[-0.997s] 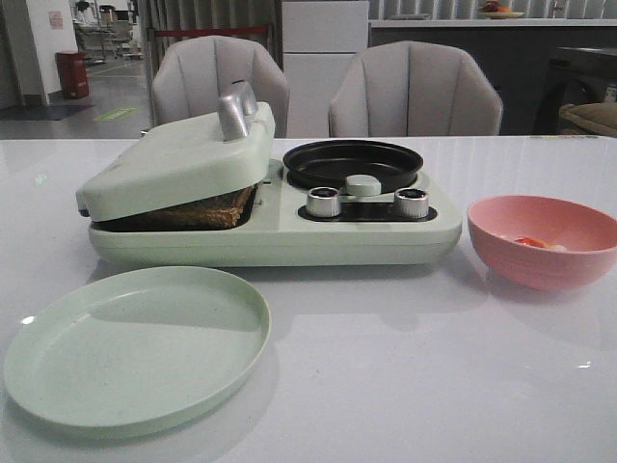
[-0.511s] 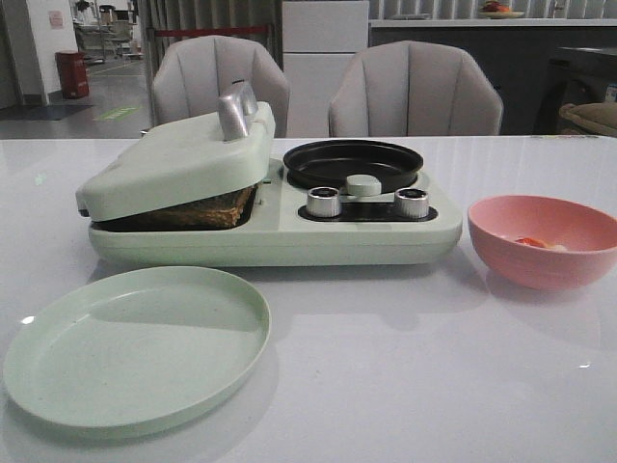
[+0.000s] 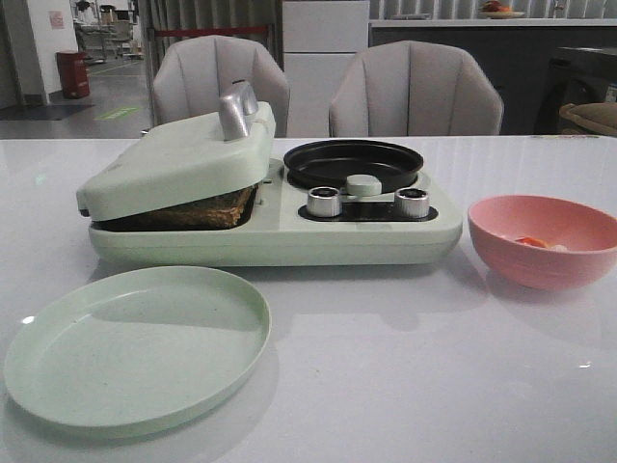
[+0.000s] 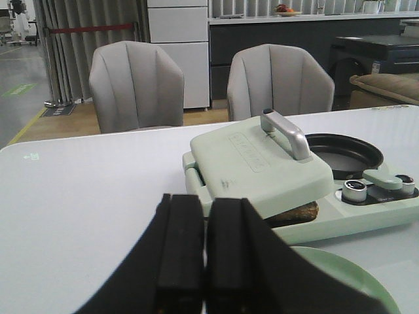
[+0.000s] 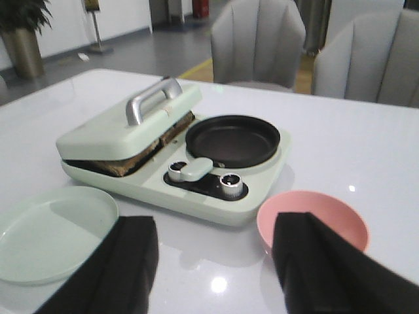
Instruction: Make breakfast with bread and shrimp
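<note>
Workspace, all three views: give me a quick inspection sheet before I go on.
Surface: glossy white table, dry-looking.
Job's things: brown-crusted bread sandwiched under the tilted lid of the pale green breakfast maker; small orange-pink shrimp in the pink bowl; round black pan and pale green plate hold nothing.
Clutter: nothing seen.
Grippers: left gripper jaws shut, holding nothing; right gripper jaws open, holding nothing.
Cables: nothing seen.
Surroundings: two grey chairs behind the table.
</note>
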`<state>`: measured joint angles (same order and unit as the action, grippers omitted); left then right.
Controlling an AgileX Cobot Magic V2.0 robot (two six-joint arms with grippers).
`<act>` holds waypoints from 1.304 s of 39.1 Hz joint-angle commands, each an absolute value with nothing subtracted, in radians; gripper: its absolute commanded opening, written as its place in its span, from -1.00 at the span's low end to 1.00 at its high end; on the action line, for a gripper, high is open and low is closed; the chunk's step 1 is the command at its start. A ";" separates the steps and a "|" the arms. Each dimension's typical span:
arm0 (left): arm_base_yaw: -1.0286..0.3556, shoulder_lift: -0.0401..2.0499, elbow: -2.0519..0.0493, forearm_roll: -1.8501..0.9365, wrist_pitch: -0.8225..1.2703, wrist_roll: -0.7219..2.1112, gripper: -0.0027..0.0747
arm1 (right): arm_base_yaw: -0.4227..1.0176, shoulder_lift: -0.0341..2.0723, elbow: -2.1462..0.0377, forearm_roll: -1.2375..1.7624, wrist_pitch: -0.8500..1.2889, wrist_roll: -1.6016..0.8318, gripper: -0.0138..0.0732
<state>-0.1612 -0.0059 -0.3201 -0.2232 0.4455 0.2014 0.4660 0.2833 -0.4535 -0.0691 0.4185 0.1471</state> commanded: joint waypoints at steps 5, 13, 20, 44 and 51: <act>-0.162 0.000 -0.344 -0.240 0.365 0.192 -0.64 | 0.428 0.534 -0.654 -0.076 0.458 0.148 0.41; -0.162 0.000 -0.344 -0.240 0.361 0.192 -0.64 | 0.297 0.778 -0.780 -0.072 0.540 0.153 0.41; -0.162 0.000 -0.344 -0.240 0.361 0.192 -0.64 | 0.181 0.981 -0.888 -0.011 0.571 0.153 0.41; -0.162 0.000 -0.344 -0.232 0.361 0.192 -0.64 | -0.001 1.611 -1.207 0.059 0.629 0.073 0.41; -0.162 0.000 -0.344 -0.232 0.361 0.192 -0.64 | -0.013 1.735 -1.303 0.092 0.634 0.070 0.41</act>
